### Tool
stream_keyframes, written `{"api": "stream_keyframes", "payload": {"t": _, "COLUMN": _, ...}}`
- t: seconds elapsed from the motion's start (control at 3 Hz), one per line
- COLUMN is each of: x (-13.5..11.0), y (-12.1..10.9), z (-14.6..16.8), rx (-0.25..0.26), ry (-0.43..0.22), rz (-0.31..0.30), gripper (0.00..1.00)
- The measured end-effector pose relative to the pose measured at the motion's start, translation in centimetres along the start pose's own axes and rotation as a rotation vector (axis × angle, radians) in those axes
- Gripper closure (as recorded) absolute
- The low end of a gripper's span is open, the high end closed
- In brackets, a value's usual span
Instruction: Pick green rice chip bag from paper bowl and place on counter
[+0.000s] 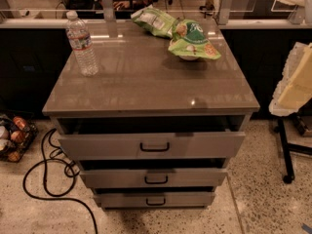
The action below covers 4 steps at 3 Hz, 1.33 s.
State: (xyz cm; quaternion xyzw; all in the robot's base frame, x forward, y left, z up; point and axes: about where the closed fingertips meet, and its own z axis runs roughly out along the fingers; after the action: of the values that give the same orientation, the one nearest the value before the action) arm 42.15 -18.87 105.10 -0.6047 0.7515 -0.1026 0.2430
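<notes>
The green rice chip bag [193,39] lies across the paper bowl [189,58] at the back right of the counter [146,82]. The bag covers most of the bowl; only a sliver of white rim shows under its front edge. The bag is bright green with a dark logo patch and round tan pictures. The gripper is partly in view at the right edge.
A paler green bag with a white label [153,21] lies just behind and left of the bowl. A clear water bottle [82,44] stands at the back left. The top drawer [153,145] is pulled out a little. A black cable [48,169] lies on the floor at left.
</notes>
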Motion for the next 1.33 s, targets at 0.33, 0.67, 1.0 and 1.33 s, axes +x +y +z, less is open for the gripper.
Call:
{"api": "stream_keyframes", "payload": {"t": 0.33, "x": -0.2, "y": -0.1, "z": -0.3, "rx": 0.010, "ry": -0.002, "rz": -0.003, "gripper": 0.00}}
{"api": "stream_keyframes", "payload": {"t": 0.67, "x": 0.1, "y": -3.0, "z": 0.6, "rx": 0.071, "ry": -0.030, "rz": 0.070, "gripper": 0.00}}
{"api": "stream_keyframes", "payload": {"t": 1.0, "x": 1.0, "y": -8.0, "z": 3.2, "rx": 0.139, "ry": -0.137, "rz": 0.279, "gripper": 0.00}}
{"api": "stream_keyframes", "payload": {"t": 1.33, "x": -0.2, "y": -12.5, "z": 6.2, "rx": 0.176, "ry": -0.252, "rz": 0.449, "gripper": 0.00}}
